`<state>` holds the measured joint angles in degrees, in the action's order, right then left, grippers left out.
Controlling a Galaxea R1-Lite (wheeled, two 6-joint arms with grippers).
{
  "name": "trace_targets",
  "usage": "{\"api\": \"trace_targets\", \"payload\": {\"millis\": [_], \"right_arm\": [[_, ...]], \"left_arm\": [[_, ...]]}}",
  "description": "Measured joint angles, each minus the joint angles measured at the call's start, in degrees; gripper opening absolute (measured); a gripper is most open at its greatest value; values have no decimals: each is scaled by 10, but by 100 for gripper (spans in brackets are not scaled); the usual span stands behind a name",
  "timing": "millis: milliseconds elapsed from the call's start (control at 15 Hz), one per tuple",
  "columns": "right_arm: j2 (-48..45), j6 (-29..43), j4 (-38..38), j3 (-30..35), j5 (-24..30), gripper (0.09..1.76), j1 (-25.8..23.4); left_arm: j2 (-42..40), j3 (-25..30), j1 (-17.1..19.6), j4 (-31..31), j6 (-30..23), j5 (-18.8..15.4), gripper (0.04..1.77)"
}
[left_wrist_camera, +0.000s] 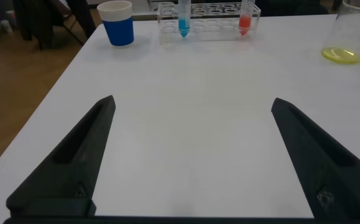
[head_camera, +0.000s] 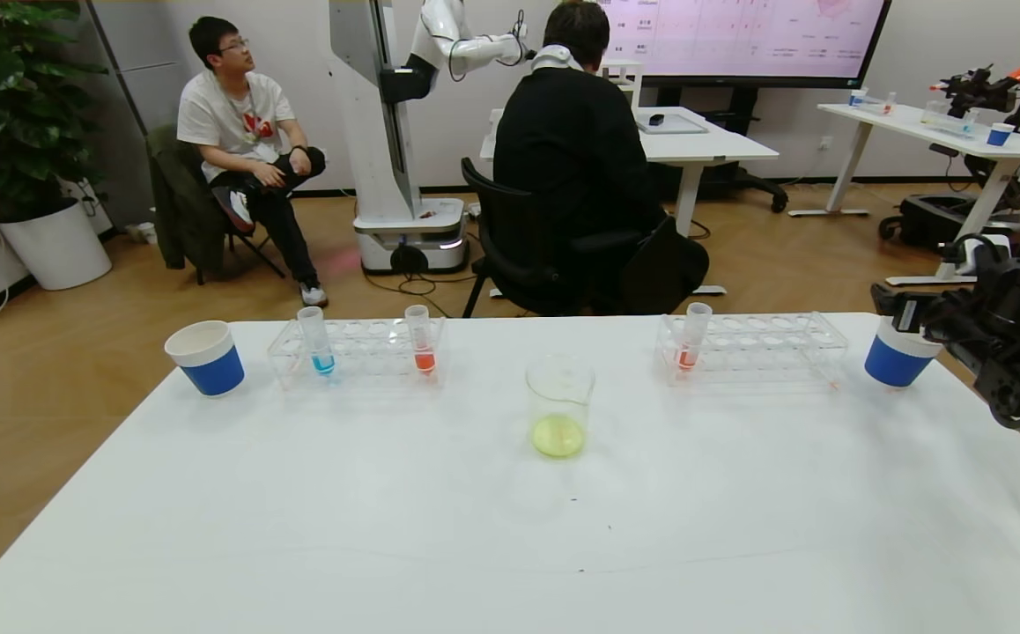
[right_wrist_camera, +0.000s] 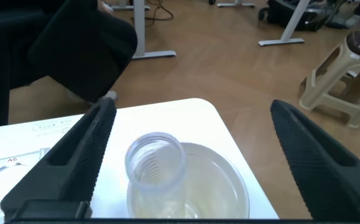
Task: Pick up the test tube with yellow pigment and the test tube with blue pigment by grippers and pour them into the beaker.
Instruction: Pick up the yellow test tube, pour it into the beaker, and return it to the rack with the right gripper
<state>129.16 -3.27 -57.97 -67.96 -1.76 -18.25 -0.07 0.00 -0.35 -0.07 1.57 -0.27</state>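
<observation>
Right gripper [right_wrist_camera: 186, 162]: jaws spread wide, holding nothing; it hovers above the right cup [right_wrist_camera: 189, 186], at the right edge of the head view. An empty clear tube [right_wrist_camera: 155, 162] stands in that cup.
Left gripper [left_wrist_camera: 192, 155]: jaws spread wide, empty, over bare table [left_wrist_camera: 192, 87].
Blue tube [head_camera: 317, 340]: upright in the left rack [head_camera: 356, 352], upper left of the table.
Beaker [head_camera: 559, 405]: centre of the table, yellow liquid at its bottom.
Orange tubes: one in the left rack [head_camera: 421, 339], one in the right rack [head_camera: 693, 335].
Left cup [head_camera: 206, 357]: beside the left rack.

The only legible mark is "A6" on a white label [right_wrist_camera: 10, 161] on the rack; the wall screen's text is unreadable.
</observation>
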Motion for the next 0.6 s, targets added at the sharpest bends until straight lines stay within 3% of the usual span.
{"api": "trace_targets", "payload": {"millis": [333,600], "right_arm": [[-20,0,4,-1,-2,174,21],[-72,2,13,18,-3,174,100]], "left_arm": [[0,0,0,0,0,0,175],[0,0,0,0,0,0,175]]}}
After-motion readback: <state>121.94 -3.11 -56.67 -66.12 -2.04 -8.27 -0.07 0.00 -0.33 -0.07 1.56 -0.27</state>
